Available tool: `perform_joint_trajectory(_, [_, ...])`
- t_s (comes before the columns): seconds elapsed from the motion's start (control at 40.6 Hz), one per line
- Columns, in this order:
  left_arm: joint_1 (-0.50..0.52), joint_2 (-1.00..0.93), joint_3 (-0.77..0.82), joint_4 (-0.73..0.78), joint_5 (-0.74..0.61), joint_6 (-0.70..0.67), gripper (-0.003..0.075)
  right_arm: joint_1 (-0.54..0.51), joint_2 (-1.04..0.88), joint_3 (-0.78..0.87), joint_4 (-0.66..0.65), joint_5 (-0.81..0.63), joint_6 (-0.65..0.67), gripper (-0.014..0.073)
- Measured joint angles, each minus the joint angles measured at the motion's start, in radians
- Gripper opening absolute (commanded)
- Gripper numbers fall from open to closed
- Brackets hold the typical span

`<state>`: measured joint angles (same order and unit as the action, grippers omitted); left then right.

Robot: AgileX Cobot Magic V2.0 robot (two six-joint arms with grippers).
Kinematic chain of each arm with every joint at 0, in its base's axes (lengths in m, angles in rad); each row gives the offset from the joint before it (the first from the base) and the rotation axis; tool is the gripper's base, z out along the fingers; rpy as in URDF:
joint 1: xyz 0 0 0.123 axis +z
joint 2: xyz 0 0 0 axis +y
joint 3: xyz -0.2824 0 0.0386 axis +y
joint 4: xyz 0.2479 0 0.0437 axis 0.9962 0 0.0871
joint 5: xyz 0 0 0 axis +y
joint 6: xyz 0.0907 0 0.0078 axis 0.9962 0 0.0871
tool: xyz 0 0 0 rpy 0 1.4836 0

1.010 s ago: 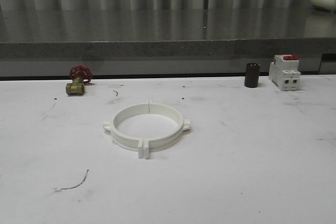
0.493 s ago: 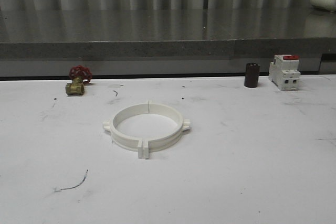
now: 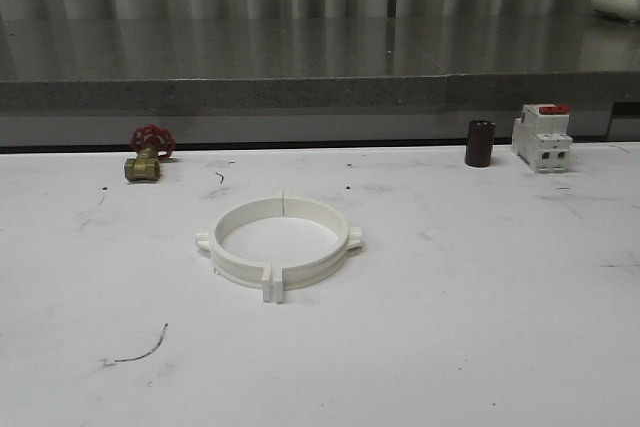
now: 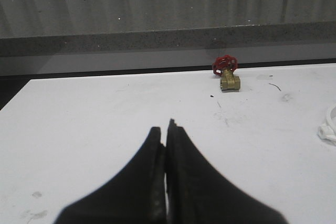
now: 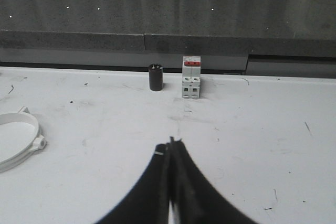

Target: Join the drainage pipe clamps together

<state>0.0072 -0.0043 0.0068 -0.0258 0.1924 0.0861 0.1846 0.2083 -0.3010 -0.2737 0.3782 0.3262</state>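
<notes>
I see the clamps (image 3: 281, 245) lying flat in the middle of the table (image 3: 480, 327), the two half-bands meeting so that they make one ring. Their flanged ends come together at the near side and at the far side, so the seam runs from me toward the back, and the small tabs stick out to left and right. From the front I judge the halves already joined, or nearly so; I cannot tell if the flanges are fully locked.

My left gripper (image 4: 167, 129) is closed, the fingers pressed together and holding nothing. In its wrist view the ring's edge (image 4: 329, 125) is just at the side, near the valve (image 4: 227, 73), so the ring lies toward the inner side of this arm. My right gripper (image 5: 171, 142) is also closed and empty. In its view the ring (image 5: 20, 137) lies on the opposite side, with the cylinder (image 5: 155, 77) and the breaker (image 5: 191, 77) ahead.

Both arms look drawn back, raised above the table, pointing forward. Neither seems clearly nearer to the ring.
</notes>
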Motion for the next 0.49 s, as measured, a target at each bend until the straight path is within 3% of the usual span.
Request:
perform_joint_trajectory(0.296, [0.0, 0.0, 0.0, 0.0, 0.0, 0.0, -0.002, -0.001, -0.002, 0.016, -0.007, -0.021, -0.02, -0.0113])
perform_joint_trajectory(0.493, [0.002, 0.0, 0.0, 0.0, 0.0, 0.0, -0.002, -0.067, -0.083, 0.142, 0.159, -0.158, -0.285, -0.0113])
